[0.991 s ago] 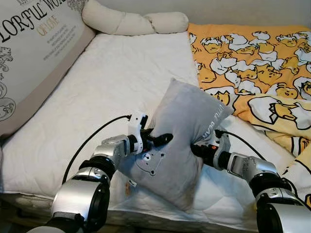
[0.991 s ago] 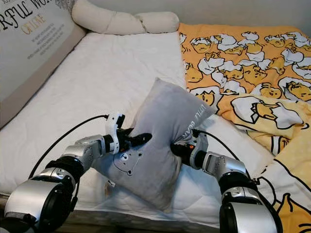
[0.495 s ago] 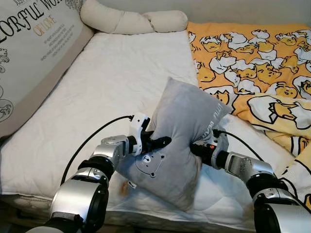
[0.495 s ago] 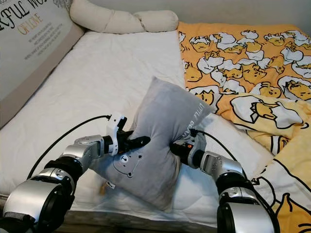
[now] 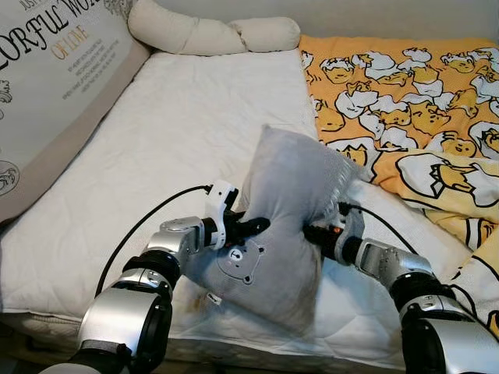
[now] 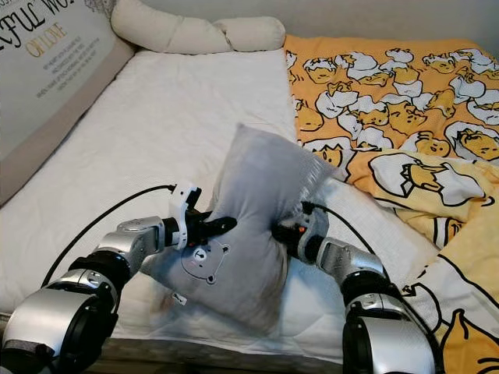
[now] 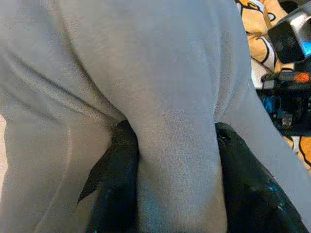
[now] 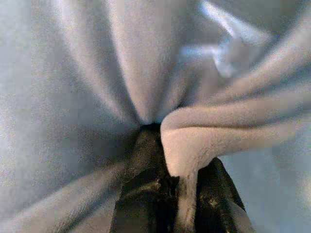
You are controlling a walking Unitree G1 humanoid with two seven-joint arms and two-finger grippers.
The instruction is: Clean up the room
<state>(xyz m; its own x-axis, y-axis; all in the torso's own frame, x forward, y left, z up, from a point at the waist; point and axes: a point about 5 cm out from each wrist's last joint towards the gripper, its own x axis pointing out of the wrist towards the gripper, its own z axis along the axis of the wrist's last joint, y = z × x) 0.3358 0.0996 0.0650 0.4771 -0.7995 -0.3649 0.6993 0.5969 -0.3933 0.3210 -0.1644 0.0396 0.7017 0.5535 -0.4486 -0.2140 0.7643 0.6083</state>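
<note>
A grey pillow (image 5: 284, 210) with a small bear face printed on it stands tilted near the front edge of the white mattress (image 5: 179, 132). My left gripper (image 5: 253, 226) is shut on a fold of its left side; the left wrist view has grey fabric (image 7: 175, 145) pinched between both black fingers (image 7: 119, 184). My right gripper (image 5: 313, 233) is shut on the pillow's right edge, where the right wrist view has a bunched fold (image 8: 187, 145) between its fingers (image 8: 146, 184). The pillow's upper right corner is spread out.
An orange blanket (image 5: 405, 101) with duck prints covers the bed's right half and drapes to the front right. A cream bolster (image 5: 210, 33) lies along the head of the bed. A large printed cushion (image 5: 54, 86) leans at the left.
Both grippers have drawn slightly closer together on the pillow. Its upper right corner is still spread out, the white lettering seen before now blurred.
</note>
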